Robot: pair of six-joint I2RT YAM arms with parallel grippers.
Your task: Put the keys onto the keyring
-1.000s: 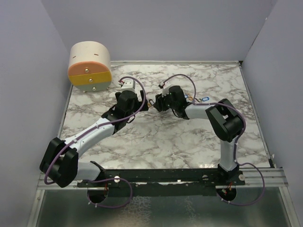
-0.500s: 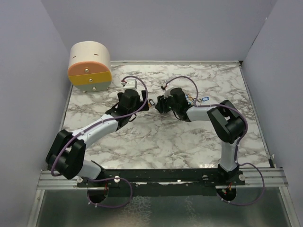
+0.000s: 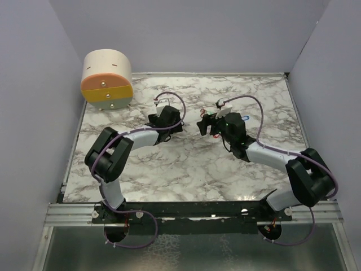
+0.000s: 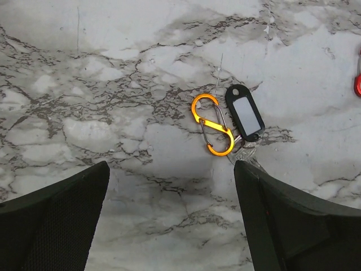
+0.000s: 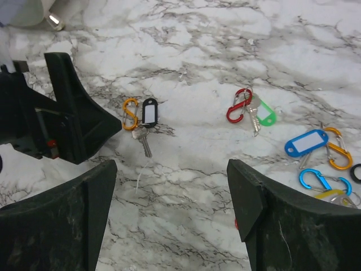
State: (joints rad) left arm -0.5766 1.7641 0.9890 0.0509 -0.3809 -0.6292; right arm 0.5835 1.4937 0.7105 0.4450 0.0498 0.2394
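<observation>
An orange carabiner keyring (image 4: 212, 124) lies flat on the marble with a black key tag (image 4: 245, 113) and a metal key (image 5: 144, 141) joined to it. My left gripper (image 4: 169, 226) hovers open just short of it, nothing between its fingers. My right gripper (image 5: 172, 220) is open too, pulled back from the same set, with the left gripper's fingers (image 5: 73, 113) facing it beside the orange carabiner keyring (image 5: 130, 113). Further right lie a red carabiner (image 5: 239, 105) with a green tag (image 5: 265, 116), and a blue tag (image 5: 306, 142) on another orange carabiner (image 5: 338, 148).
A blue carabiner (image 5: 321, 180) with a yellow tag (image 5: 330, 195) lies at the right edge of the right wrist view. A round drawer unit (image 3: 107, 79) stands at the back left corner of the table (image 3: 186, 169). Grey walls close in three sides.
My right gripper has opened and drawn back to the right, its elbow swinging down to the right. The left arm folded its elbow in; its gripper shifted slightly right, still open.
</observation>
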